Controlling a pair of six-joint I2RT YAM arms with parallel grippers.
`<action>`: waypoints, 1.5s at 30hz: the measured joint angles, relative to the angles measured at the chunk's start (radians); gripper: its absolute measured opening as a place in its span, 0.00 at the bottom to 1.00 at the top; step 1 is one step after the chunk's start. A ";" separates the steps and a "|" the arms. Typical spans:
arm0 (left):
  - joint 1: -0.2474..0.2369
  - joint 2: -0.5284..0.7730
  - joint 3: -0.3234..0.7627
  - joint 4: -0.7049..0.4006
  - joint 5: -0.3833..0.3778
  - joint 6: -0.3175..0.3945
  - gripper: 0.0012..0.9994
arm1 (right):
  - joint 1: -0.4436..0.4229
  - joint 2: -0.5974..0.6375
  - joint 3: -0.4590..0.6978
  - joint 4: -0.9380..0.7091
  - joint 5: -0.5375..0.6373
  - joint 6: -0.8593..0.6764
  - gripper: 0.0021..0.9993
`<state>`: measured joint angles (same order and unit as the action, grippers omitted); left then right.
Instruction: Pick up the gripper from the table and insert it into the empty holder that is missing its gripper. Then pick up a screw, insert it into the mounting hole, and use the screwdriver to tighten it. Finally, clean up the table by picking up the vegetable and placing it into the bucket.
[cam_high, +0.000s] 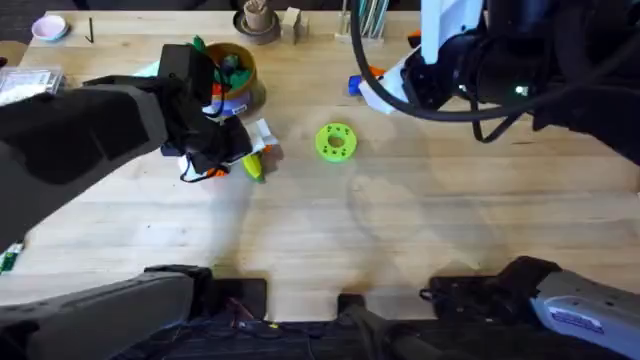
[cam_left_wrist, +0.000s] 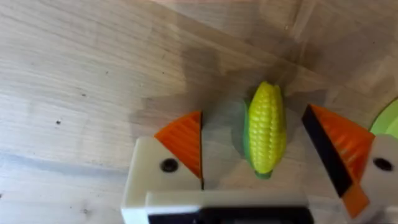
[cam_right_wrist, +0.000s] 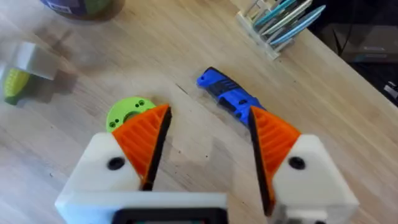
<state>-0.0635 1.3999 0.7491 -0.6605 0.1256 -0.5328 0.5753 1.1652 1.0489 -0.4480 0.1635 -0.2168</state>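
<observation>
My left gripper (cam_left_wrist: 252, 155) hangs low with fingers (cam_left_wrist: 183, 143) spread wide, my right gripper (cam_right_wrist: 208, 146) raised, fingers (cam_right_wrist: 273, 140) apart too.

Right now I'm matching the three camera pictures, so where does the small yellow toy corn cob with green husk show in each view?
Overhead: the yellow toy corn cob lies left of centre, under the left gripper.
Left wrist: the cob lies between open orange pads.
Right wrist: the cob lies at the left edge.
Shared landmark: the flat green disc with holes.

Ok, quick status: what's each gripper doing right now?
Left gripper: open, straddling the vegetable on the table, not gripping it.
Right gripper: open, holding nothing.
</observation>
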 joint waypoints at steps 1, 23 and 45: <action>0.001 0.001 0.001 -0.001 -0.002 0.000 0.95 | -0.002 0.000 0.000 0.002 0.000 0.000 0.79; 0.007 0.013 0.008 -0.022 0.017 -0.011 0.03 | -0.004 0.009 0.000 0.024 0.000 0.000 0.79; 0.004 0.043 0.393 -0.136 0.033 0.025 0.03 | -0.004 0.017 0.000 0.025 0.000 0.000 0.79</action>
<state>-0.0593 1.4425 1.1418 -0.7965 0.1587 -0.5076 0.5709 1.1823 1.0489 -0.4232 0.1638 -0.2168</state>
